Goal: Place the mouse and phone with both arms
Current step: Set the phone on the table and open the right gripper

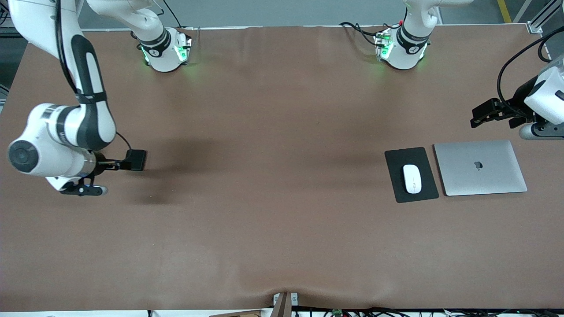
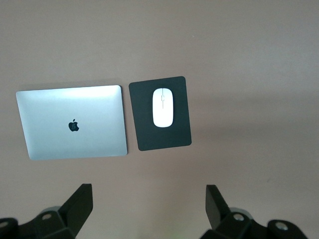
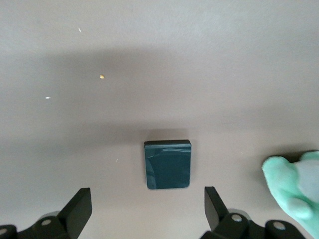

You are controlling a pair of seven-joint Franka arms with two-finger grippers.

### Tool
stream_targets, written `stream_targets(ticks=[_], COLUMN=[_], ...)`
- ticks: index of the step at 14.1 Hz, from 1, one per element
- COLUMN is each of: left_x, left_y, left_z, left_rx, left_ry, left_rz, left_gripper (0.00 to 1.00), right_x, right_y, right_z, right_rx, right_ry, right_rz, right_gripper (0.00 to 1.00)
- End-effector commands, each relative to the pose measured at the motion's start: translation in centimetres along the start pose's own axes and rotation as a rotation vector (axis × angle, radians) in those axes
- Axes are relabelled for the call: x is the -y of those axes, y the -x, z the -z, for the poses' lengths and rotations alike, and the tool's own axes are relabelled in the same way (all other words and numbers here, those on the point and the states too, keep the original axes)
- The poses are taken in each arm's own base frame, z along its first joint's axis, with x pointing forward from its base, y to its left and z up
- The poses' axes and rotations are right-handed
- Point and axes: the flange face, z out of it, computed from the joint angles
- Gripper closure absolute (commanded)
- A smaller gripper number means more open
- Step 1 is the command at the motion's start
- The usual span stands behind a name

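Observation:
The white mouse lies on a black mouse pad toward the left arm's end of the table. In the left wrist view the mouse sits on the pad. My left gripper is open and empty, up in the air over bare table near the pad; its own view shows it with the jaws wide apart. The black phone lies flat toward the right arm's end. My right gripper hovers open just beside it; in its own view the gripper is clear of the phone.
A closed silver laptop lies beside the mouse pad and also shows in the left wrist view. A pale green soft object lies near the phone in the right wrist view. The brown table spans between the two groups.

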Motion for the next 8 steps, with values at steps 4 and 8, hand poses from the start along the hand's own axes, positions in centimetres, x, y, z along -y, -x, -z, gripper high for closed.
stream_targets(ticks=[4, 8], left_x=[0.0, 0.0], left_y=[0.1, 0.1], left_z=[0.6, 0.6], left_rx=[-0.015, -0.015], left_ry=[0.016, 0.016], left_rz=[-0.004, -0.004], left_gripper=[0.00, 0.00], right_x=[0.7, 1.4], right_y=[1.2, 3.8], right_z=[12.6, 18.7], right_rx=[0.022, 0.002], right_ry=[-0.009, -0.031], right_rz=[0.022, 0.045], right_gripper=[0.00, 0.00])
